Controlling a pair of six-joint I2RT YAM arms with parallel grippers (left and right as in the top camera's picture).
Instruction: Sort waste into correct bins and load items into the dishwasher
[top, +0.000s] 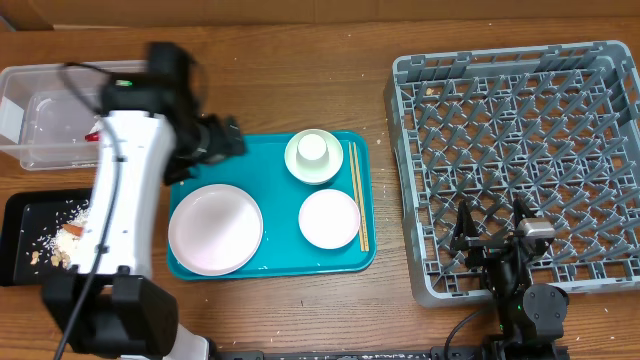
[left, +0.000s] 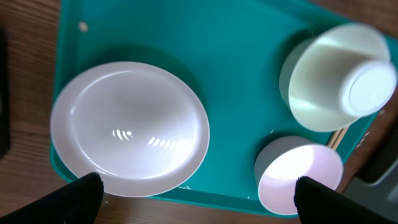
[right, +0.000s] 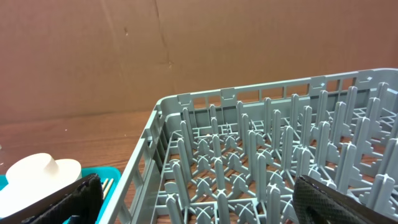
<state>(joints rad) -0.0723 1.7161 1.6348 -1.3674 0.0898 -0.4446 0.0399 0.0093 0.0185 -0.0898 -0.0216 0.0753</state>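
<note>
The grey dish rack (top: 520, 150) sits square on the right of the worktop, its lattice floor lined with rows of upright pegs. On the teal tray (top: 270, 165), the large pale plate (top: 215, 228) lies near-left and the smaller white bowl (top: 329, 218) near-right. Behind the smaller bowl is the pale bowl (top: 296, 166), with the small white cup (top: 314, 148) standing in it. The 2 chopsticks (top: 357, 195) lie side by side along the tray's right edge. At far left, the clear tub (top: 40, 120) shows a red scrap (top: 93, 134). The black tray (top: 20, 220) below it holds beige crumbs (top: 55, 245) and an orange piece (top: 73, 230).
</note>
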